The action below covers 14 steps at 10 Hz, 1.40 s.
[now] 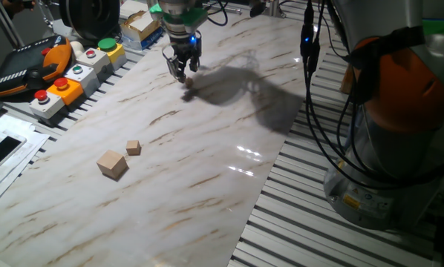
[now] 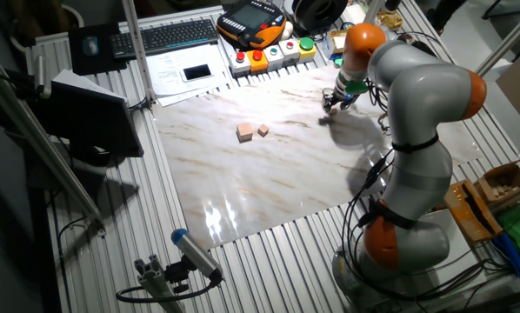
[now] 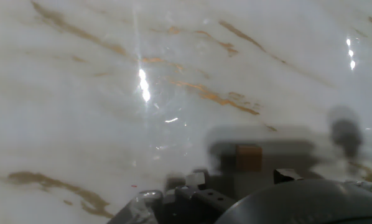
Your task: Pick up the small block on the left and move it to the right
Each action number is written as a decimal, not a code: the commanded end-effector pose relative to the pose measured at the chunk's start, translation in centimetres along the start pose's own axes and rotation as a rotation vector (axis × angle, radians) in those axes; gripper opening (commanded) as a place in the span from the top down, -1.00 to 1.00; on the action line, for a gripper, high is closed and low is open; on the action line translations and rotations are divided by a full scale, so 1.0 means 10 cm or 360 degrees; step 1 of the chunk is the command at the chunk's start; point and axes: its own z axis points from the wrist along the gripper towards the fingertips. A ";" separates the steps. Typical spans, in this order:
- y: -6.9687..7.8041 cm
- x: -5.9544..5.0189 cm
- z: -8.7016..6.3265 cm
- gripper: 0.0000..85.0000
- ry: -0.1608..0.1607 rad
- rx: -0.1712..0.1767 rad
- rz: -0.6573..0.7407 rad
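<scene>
The small block [image 1: 186, 83] is a tiny light-brown cube on the marble table [image 1: 207, 170], far from the other two cubes. It lies just under my gripper [image 1: 183, 73], in the gripper's shadow. In the hand view the small block [image 3: 248, 157] rests on the table just beyond the blurred fingertips. My gripper [image 2: 334, 104] hangs low over the table's far right part, and its fingers look spread apart, not closed on the block.
A medium tan cube [image 1: 133, 147] and the largest tan cube [image 1: 113, 164] sit side by side on the table; they also show in the other fixed view [image 2: 263, 130] [image 2: 244, 132]. Button boxes [image 1: 66, 81] and a teach pendant [image 1: 29, 63] line the table's edge.
</scene>
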 end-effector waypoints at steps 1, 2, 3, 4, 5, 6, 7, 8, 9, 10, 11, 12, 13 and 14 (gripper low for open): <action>-0.01 -0.01 0.03 -0.43 -0.0004 0.0000 0.0008; -0.03 -0.01 0.06 -0.44 -0.0007 0.0004 0.0010; -0.04 -0.02 0.08 -0.44 -0.0009 0.0004 0.0012; -0.06 -0.03 0.10 -0.44 -0.0009 0.0004 0.0012; -0.07 -0.04 0.13 -0.44 -0.0014 0.0003 0.0010; -0.09 -0.04 0.15 -0.44 -0.0014 0.0001 0.0007; -0.10 -0.05 0.18 -0.44 -0.0016 0.0000 0.0010; -0.10 -0.05 0.21 -0.44 -0.0018 -0.0002 0.0012; -0.10 -0.05 0.25 -0.44 -0.0023 -0.0006 0.0015; -0.11 -0.06 0.27 -0.44 -0.0025 -0.0008 0.0015; -0.12 -0.06 0.27 -0.44 -0.0022 -0.0010 0.0015; -0.13 -0.07 0.27 -0.44 -0.0022 -0.0010 0.0015; -0.13 -0.07 0.28 -0.44 -0.0022 -0.0008 0.0017; -0.13 -0.07 0.29 -0.43 -0.0022 -0.0008 0.0020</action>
